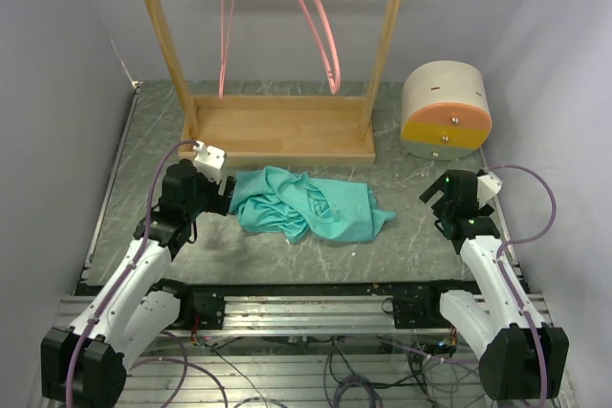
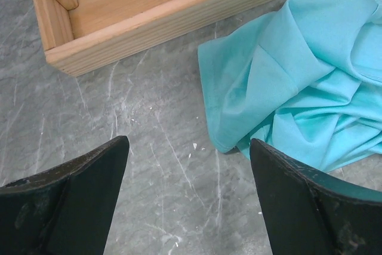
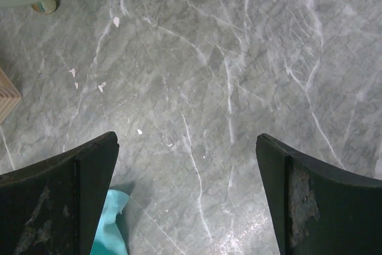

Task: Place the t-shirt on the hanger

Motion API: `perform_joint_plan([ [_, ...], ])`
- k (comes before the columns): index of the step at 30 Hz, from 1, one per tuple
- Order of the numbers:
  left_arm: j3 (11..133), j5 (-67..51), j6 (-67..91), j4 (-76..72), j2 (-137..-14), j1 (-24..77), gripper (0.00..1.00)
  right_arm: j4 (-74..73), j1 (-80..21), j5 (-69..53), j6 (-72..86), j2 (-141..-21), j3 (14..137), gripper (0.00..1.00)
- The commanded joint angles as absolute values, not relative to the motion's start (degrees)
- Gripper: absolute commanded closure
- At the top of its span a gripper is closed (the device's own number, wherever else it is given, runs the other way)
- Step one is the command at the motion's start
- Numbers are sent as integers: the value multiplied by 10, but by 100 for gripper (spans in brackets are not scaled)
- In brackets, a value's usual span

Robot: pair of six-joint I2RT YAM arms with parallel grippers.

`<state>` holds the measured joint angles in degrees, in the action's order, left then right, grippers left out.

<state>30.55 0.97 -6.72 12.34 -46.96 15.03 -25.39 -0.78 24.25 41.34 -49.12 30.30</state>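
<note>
The teal-green t-shirt [image 1: 306,203] lies crumpled on the grey table in front of the wooden rack. Two pink hangers hang on the rack's top bar, one at the left [image 1: 227,26] and one at the right [image 1: 320,31]. My left gripper [image 1: 227,196] is open and empty just left of the shirt's left edge. In the left wrist view the shirt [image 2: 298,76] lies ahead and to the right of the open left gripper [image 2: 188,141]. My right gripper [image 1: 433,200] is open and empty, right of the shirt. The right wrist view shows the open right gripper [image 3: 186,137] over bare table, with a shirt corner [image 3: 110,225] at lower left.
The wooden rack's base [image 1: 277,126] stands just behind the shirt, and also shows in the left wrist view [image 2: 149,16]. A round cream, orange and yellow box [image 1: 446,110] stands at the back right. Grey walls close in both sides.
</note>
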Motion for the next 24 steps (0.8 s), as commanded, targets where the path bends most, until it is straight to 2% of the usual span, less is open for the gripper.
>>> perform_joint_plan([
  [1,328,-25,-91,132,-476,145,7,-252,-11,230,378,-476,293,0],
  [4,334,-84,-170,152,-484,145,1,-234,-10,193,349,-444,282,0],
  [9,359,-208,-320,161,-530,147,8,-223,-11,166,330,-424,278,0],
  [15,463,-290,-429,163,-688,153,14,-228,-11,147,331,-439,280,0],
  [24,588,-358,-547,243,-827,202,13,-228,-11,133,325,-429,278,0],
])
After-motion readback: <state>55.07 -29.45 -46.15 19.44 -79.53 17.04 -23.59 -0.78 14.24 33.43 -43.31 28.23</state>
